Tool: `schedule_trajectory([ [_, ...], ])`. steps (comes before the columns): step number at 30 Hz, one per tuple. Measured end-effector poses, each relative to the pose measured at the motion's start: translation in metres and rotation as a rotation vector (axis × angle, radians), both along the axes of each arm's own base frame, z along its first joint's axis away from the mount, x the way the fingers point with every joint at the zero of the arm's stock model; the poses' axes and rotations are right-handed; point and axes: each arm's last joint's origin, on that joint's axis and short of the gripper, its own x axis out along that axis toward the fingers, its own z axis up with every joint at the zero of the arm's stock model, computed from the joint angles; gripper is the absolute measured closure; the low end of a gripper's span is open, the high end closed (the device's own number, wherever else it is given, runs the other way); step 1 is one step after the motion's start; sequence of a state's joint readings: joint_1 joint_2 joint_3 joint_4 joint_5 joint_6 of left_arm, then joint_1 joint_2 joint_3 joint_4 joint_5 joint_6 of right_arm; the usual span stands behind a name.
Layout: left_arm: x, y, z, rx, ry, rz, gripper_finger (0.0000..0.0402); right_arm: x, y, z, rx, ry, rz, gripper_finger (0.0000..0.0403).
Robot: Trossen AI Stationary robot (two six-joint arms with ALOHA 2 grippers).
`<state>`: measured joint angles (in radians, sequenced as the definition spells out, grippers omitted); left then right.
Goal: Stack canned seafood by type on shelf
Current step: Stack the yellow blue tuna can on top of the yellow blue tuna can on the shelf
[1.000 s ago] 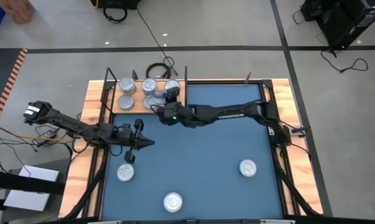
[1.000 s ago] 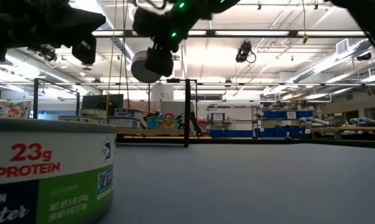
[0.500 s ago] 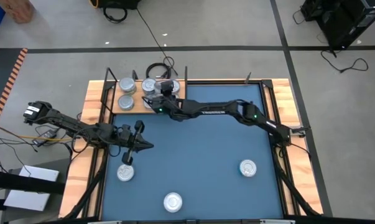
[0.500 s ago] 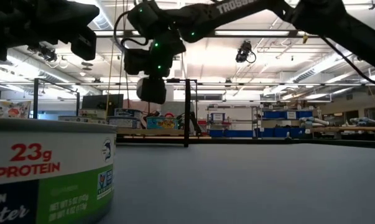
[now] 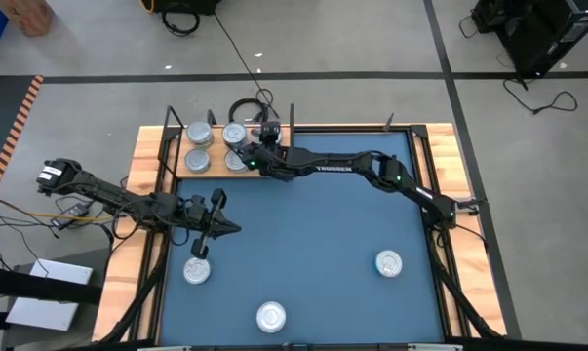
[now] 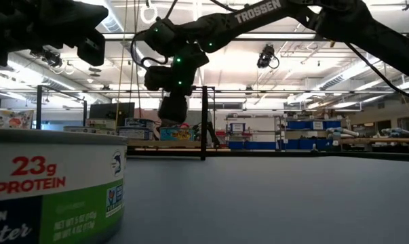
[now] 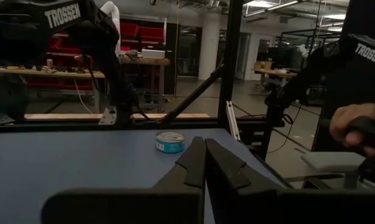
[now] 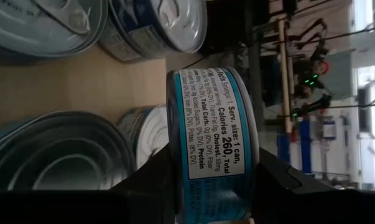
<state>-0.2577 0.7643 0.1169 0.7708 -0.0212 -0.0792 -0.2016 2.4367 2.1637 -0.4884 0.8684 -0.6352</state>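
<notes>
My right gripper (image 5: 257, 148) reaches over the wooden shelf (image 5: 215, 148) at the table's far left and is shut on a tin with a light-blue label (image 8: 213, 143). Several silver tins (image 5: 198, 134) sit flat on the shelf board. Three more tins lie on the blue mat: near left (image 5: 196, 271), near middle (image 5: 270, 316) and right (image 5: 388, 262). My left gripper (image 5: 206, 244) hangs shut and empty above the mat's left side, near the left tin; its fingers show closed in the left wrist view (image 7: 203, 158). My right gripper pinches the tin between its two fingers (image 8: 153, 183), one on each flat face, with the labelled round wall (image 8: 206, 186) facing the wrist camera. The fingers reach in over the shelf, closer to level than straight down. The tin is held level, lifted clear above the board and the tins on it.
Thin black uprights (image 5: 292, 115) stand at the shelf's corners, close to my right arm. A coil of black cable (image 5: 247, 109) lies behind the shelf. A large labelled tin (image 6: 51, 190) stands right before the low camera. A person's hand (image 7: 361, 124) shows beyond the table's near side.
My right gripper has gone toward the table's far left corner and down, over the shelf, carrying the tin. It has turned on the way, so the tin is now hidden behind it in the low view.
</notes>
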Motion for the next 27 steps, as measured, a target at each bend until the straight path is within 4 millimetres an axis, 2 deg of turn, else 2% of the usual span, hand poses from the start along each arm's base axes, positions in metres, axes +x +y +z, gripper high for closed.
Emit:
schedule_trajectory([
  [19,0.000,0.000,0.000,0.000,0.000,0.000,0.0390,-0.010,-0.030,-0.004,0.080,-0.010,-0.021,0.0255],
  [27,0.000,0.000,0.000,0.000,0.000,0.000,0.0390,-0.011,-0.035,-0.005,0.107,-0.012,-0.011,0.0250],
])
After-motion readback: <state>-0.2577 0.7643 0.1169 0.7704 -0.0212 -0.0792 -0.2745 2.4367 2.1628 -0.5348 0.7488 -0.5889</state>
